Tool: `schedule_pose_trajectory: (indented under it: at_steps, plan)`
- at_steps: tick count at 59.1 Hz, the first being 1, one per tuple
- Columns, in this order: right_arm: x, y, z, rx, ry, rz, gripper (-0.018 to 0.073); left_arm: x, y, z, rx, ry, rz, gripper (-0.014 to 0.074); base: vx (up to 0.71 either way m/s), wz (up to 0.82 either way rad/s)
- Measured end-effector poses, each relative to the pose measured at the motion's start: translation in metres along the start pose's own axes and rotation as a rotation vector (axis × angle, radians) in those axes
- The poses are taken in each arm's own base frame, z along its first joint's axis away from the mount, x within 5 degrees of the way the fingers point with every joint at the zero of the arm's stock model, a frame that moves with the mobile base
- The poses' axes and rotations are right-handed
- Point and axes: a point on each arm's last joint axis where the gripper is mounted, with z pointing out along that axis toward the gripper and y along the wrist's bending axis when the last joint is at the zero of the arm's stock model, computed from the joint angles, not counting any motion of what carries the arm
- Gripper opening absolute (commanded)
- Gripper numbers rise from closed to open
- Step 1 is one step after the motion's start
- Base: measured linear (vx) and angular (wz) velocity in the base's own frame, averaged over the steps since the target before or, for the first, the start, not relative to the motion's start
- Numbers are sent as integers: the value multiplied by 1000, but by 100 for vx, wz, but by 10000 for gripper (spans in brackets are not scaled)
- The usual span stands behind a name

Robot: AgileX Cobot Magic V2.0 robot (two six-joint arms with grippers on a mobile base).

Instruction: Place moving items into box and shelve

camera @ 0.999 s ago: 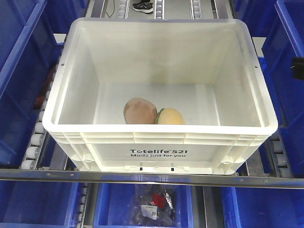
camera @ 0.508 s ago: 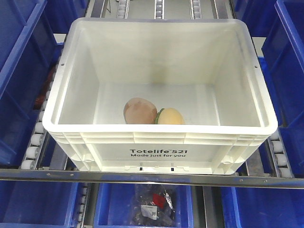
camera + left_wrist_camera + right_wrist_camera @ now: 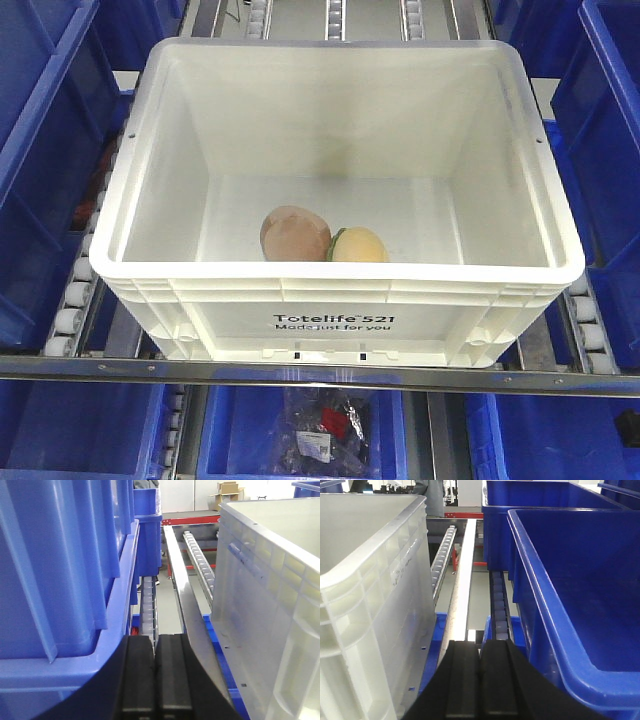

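The white box point(image 3: 140, 180) printed "Totelife 521" sits on the roller shelf point(image 3: 72, 295). Inside it, near the front wall, a pink-brown ball point(image 3: 294, 234) touches a pale yellow egg-shaped toy point(image 3: 360, 246) with a green edge. Only the tip of my right gripper shows in the front view. In the left wrist view my left gripper point(image 3: 154, 642) is shut with nothing in it, low beside the box's left wall point(image 3: 265, 590). My right gripper point(image 3: 479, 647) is likewise shut and bare, beside the box's right wall point(image 3: 370, 590).
Blue bins flank the box on both sides point(image 3: 40, 150) point(image 3: 605, 130) and below point(image 3: 90, 430). A lower bin holds a dark plastic-wrapped packet point(image 3: 322, 430). Grey steel rails point(image 3: 177, 595) point(image 3: 462, 590) and roller strips point(image 3: 499, 605) run along each side of the box.
A dark shoe at the top edge two seconds ago has left the view, and a dark shape high on the right edge is gone from there. Box and toys have not moved.
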Motion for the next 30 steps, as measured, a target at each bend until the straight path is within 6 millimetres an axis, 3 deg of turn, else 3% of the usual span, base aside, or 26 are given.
schedule_pose_trajectory:
  at_steps: [30]
  plan:
    - [0, 0, 0, 0, 0, 2, -9, 0, 0, 0, 0, 0, 0, -8, 0, 0]
